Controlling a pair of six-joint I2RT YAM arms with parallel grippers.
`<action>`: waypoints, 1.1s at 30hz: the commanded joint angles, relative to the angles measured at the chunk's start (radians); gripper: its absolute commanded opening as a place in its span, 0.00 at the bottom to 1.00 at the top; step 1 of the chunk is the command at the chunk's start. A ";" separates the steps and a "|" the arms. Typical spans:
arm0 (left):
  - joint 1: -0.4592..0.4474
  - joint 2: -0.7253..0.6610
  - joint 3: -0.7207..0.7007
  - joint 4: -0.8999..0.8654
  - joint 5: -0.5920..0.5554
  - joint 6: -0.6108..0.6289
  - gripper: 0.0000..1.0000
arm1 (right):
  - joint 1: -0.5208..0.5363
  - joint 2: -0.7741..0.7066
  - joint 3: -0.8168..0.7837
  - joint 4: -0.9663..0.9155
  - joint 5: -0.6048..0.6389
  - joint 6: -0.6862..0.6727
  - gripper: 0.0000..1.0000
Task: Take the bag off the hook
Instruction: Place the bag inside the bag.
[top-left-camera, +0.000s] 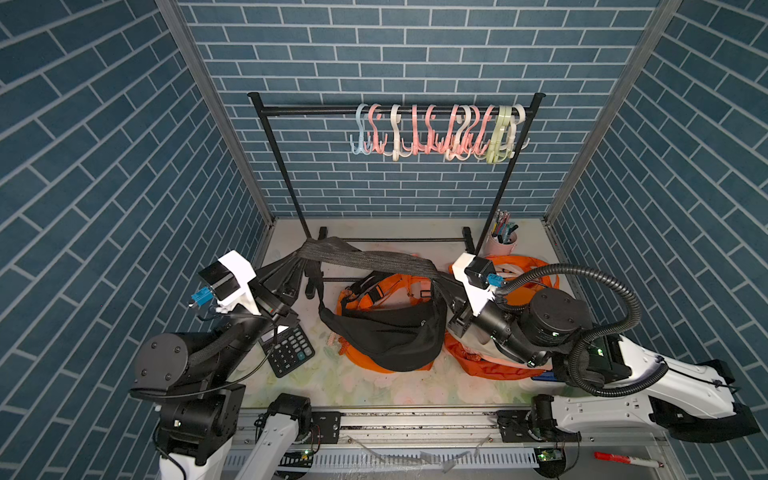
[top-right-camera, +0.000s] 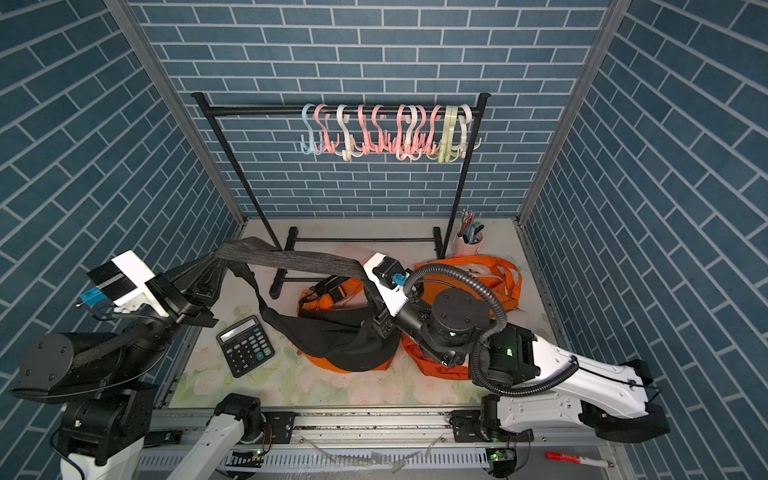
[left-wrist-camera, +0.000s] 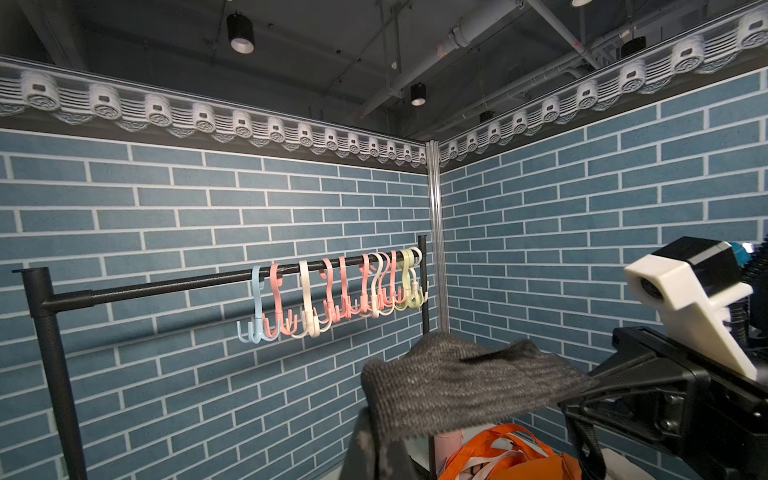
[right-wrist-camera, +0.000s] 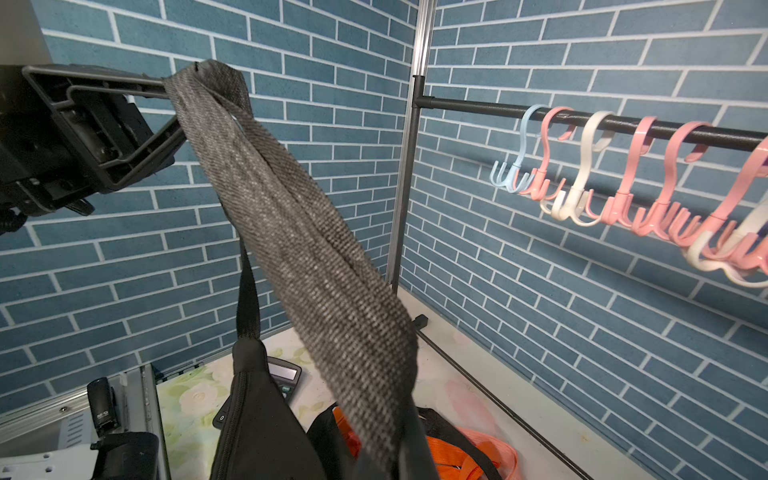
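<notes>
Finding: the pastel plastic S-hooks on the black metal rail at the far side all hang bare. Nothing is caught on any of them.

The black sling bag is low at the centre, well clear of the rail and over the orange fabric bags on the floral tabletop. Whether its weight rests there cannot be told. A black calculator lies just left of it.

The bag's grey woven strap runs between the arms. The left hand is clamped on the left end and the right hand on the right end.

Assessment: unhooking appears done. Outstanding: lower the bag onto the tabletop, loosen both grips and withdraw.
</notes>
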 joint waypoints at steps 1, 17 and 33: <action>-0.003 -0.002 0.029 0.038 -0.063 -0.021 0.00 | 0.002 -0.027 -0.017 0.024 0.159 -0.062 0.00; -0.010 0.240 -0.251 0.173 -0.148 -0.156 0.00 | -0.308 0.003 -0.306 0.014 0.230 0.180 0.00; -0.047 0.451 -0.257 0.223 -0.399 -0.058 0.00 | -0.560 0.164 -0.329 0.041 -0.059 0.288 0.00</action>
